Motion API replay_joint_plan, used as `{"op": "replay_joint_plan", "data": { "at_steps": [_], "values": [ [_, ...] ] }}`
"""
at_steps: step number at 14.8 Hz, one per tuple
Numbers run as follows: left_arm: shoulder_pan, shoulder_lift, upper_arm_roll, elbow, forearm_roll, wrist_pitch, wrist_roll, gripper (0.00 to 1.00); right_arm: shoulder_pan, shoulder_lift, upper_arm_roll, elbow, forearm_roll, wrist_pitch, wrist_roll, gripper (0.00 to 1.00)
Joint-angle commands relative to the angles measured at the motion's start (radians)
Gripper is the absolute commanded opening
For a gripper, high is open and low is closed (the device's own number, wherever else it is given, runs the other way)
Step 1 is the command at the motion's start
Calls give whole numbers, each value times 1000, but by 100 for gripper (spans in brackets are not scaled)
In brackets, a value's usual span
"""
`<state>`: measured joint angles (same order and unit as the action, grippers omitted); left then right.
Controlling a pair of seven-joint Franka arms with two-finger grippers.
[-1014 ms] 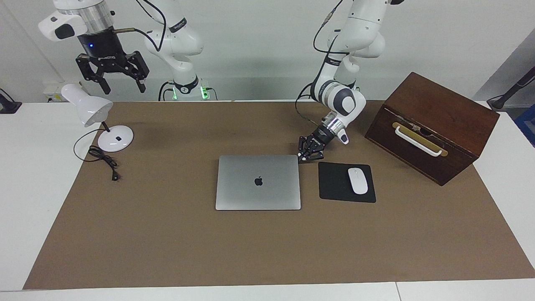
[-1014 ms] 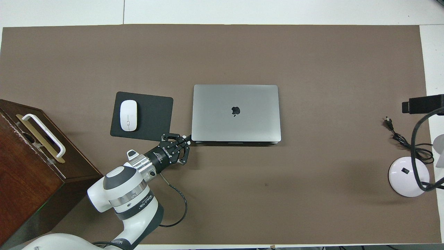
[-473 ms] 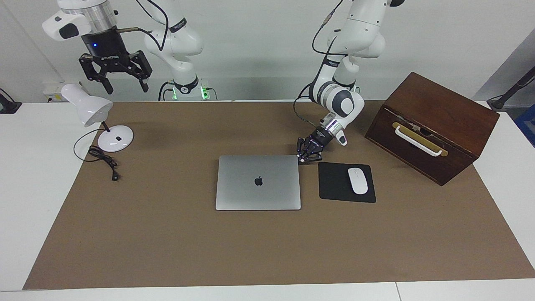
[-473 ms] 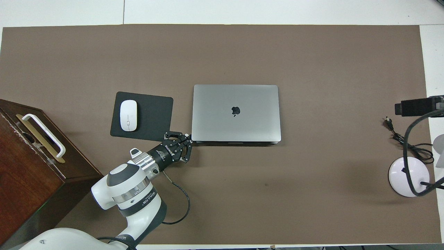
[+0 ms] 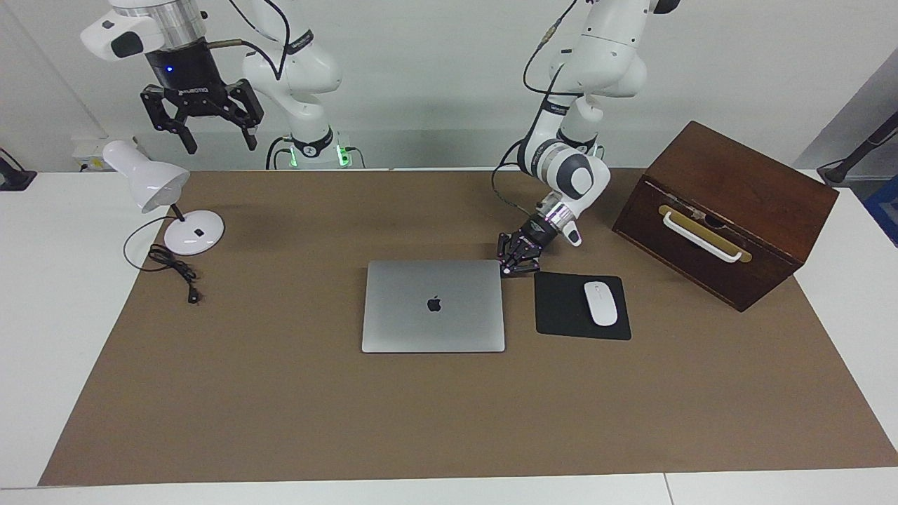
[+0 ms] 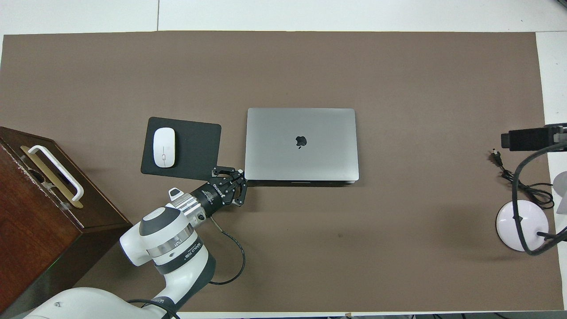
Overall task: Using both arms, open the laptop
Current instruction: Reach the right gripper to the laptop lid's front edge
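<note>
The laptop (image 5: pixel 433 306) lies closed on the brown mat, its lid with the dark logo facing up; it also shows in the overhead view (image 6: pixel 301 144). My left gripper (image 5: pixel 504 265) is low at the laptop's corner nearest the robots, toward the left arm's end, beside the black mouse pad (image 5: pixel 565 308). Its fingers look shut, and the tips (image 6: pixel 242 174) are at the corner's edge. My right gripper (image 5: pixel 220 147) is open and empty, raised high over the white lamp's (image 5: pixel 147 184) end of the table.
A white mouse (image 5: pixel 600 303) lies on the mouse pad. A brown wooden box (image 5: pixel 726 210) with a white handle stands at the left arm's end. The lamp's base (image 5: pixel 194 232) and black cord (image 5: pixel 174 270) lie at the right arm's end.
My left gripper has crept closer to the laptop's corner. My right gripper has drifted a little toward the table's middle and up. The laptop has not moved.
</note>
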<state>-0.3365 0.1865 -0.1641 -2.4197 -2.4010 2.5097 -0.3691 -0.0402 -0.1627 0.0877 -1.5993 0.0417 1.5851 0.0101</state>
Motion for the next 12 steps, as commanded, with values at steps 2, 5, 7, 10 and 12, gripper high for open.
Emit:
{"op": "replay_joint_plan", "data": {
  "at_steps": [2,5,7,10,12],
  "values": [
    [-27,39,9,16,-32,-6,41,0,9,-18,59,-25,38,33,-44,100],
    [-24,57,11,16,-32,-9,47,0,84,-18,75,-80,38,116,-100,100],
    [-22,59,11,14,-32,-11,50,0,132,-14,75,-114,37,170,-137,100],
    [-25,64,11,14,-33,-11,111,0,198,-9,75,-171,21,263,-197,100],
    [-22,73,11,14,-35,-17,121,0,232,0,76,-197,-2,311,-231,100]
  ]
}}
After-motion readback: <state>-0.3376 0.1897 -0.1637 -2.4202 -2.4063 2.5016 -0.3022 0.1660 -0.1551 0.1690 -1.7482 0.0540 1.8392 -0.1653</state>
